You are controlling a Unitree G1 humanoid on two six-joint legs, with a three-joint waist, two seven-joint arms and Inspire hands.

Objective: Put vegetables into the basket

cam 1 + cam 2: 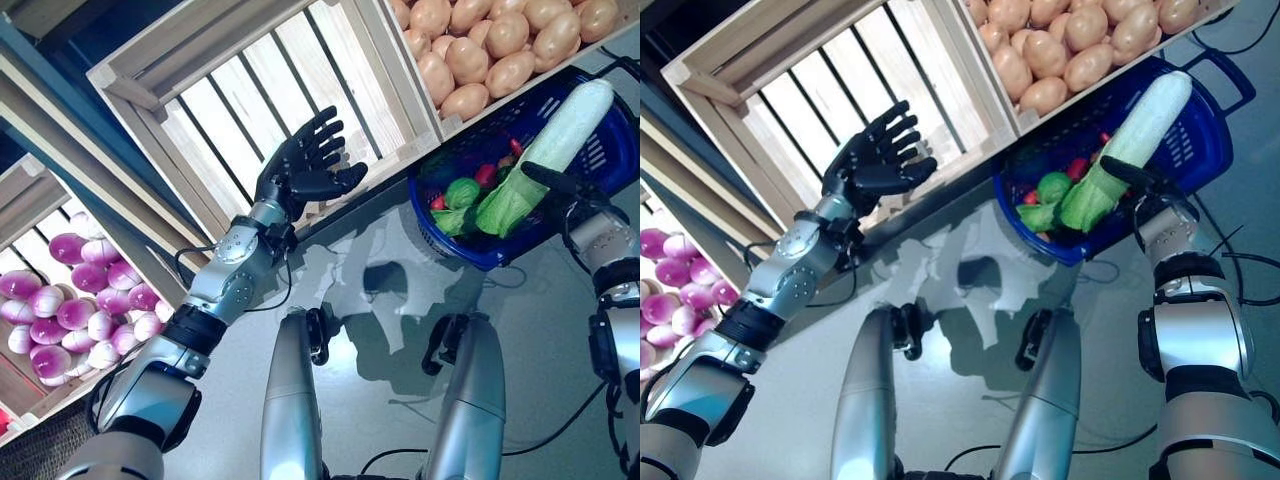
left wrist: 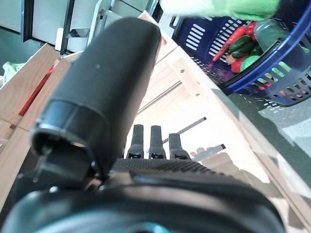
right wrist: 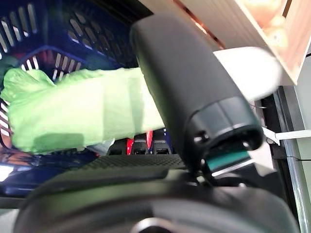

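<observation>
The blue plastic basket (image 1: 500, 258) stands on the floor beside the wooden stand. Green and red vegetables (image 1: 462, 192) lie in it. My right hand (image 1: 548, 178) is at the basket's near rim, its thumb (image 3: 184, 87) across a long vegetable (image 1: 570, 125) with a white stalk and green leafy end. The fingers lie under it. The vegetable slants over the basket, leafy end low, white end toward the far rim. My left hand (image 1: 300, 165) is open, fingers spread, raised in front of a slatted wooden crate (image 1: 240, 90), touching nothing.
The wooden stand's crates run across the back and left, one (image 1: 480, 50) right above the basket's far side. Grey floor (image 1: 390, 250) lies in front of the stand and the basket.
</observation>
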